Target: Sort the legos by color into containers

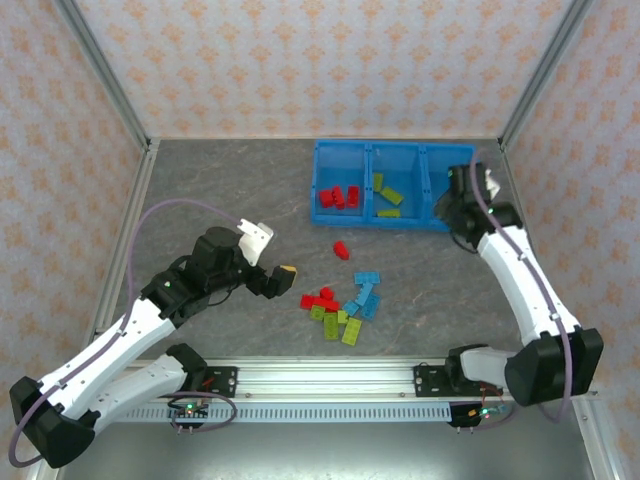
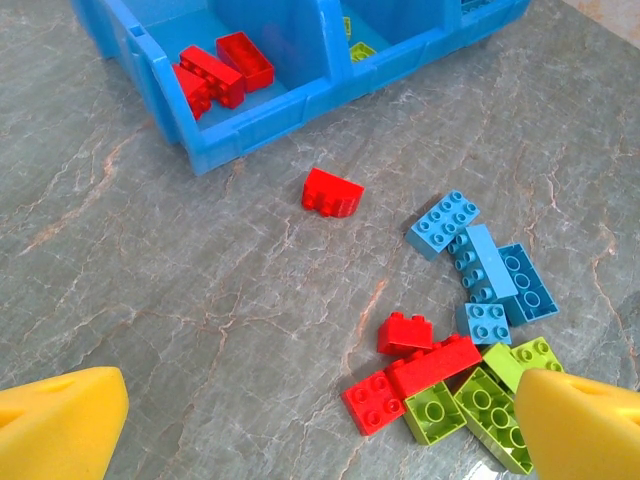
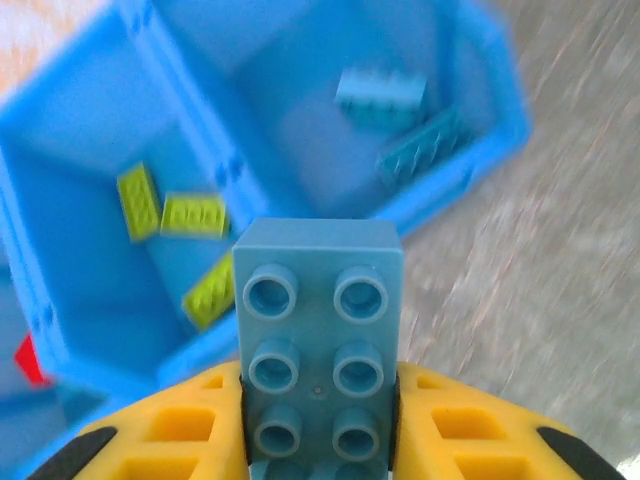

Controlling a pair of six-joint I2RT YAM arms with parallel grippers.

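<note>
My right gripper (image 3: 318, 425) is shut on a light blue lego (image 3: 318, 330), held studs-up above the containers (image 3: 205, 125), near the wall between the middle and right bins. In the top view that gripper (image 1: 455, 203) hangs at the right end of the blue containers (image 1: 318, 185). Red legos (image 2: 222, 68) lie in the left bin, lime ones (image 3: 193, 214) in the middle, light blue ones (image 3: 380, 98) in the right. A mixed pile of legos (image 1: 345, 305) lies on the table, with one red lego (image 2: 332, 192) apart from it. My left gripper (image 2: 320, 430) stands open, left of the pile (image 2: 470, 340).
Grey marbled table with patterned walls behind and at both sides, framed by metal posts. The containers (image 2: 250, 125) stand at the back centre-right. A rail (image 1: 330, 378) carrying both arm bases runs along the near edge.
</note>
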